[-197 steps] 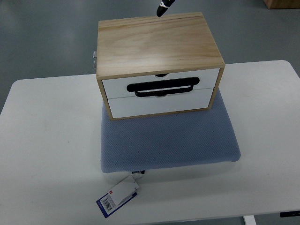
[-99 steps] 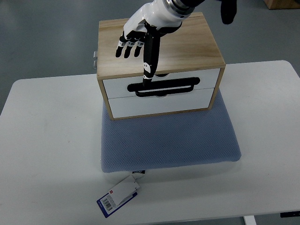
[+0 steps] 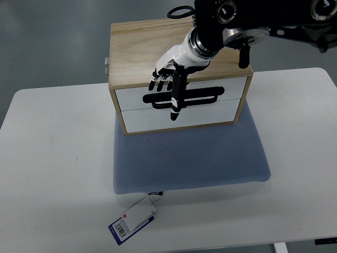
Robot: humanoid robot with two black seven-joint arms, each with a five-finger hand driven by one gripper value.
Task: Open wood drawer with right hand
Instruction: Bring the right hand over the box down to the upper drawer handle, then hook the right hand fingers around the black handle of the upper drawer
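- I see my right hand (image 3: pixel 171 79) lower over the wood drawer box (image 3: pixel 179 74) than it was half a second ago: then it lay over the box's top panel with the index tip at the upper handle, now the palm hangs at the box's front edge.
- The index finger (image 3: pixel 175 100) now points straight down the white front, past the black handle (image 3: pixel 184 98) of the upper drawer (image 3: pixel 181 95), with its tip over the lower drawer (image 3: pixel 181 117).
- The other fingers are bent at the box's top front edge, just above the handle's left part; they clamp nothing, so the hand is half curled with one finger extended.
- More of the dark forearm and wrist (image 3: pixel 221 23) shows now, coming in from the right over the box's back right corner.
- The box itself has not shifted: it sits on the far half of the blue cushion (image 3: pixel 189 158), which lies on the white table (image 3: pixel 52 158).
- Both drawers look flush with the box's front, so I cannot see inside either.
- A tag with a barcode (image 3: pixel 134 219) lies on the table at the cushion's near left corner, well in front of the box, where it was before.
- My left hand is out of view.
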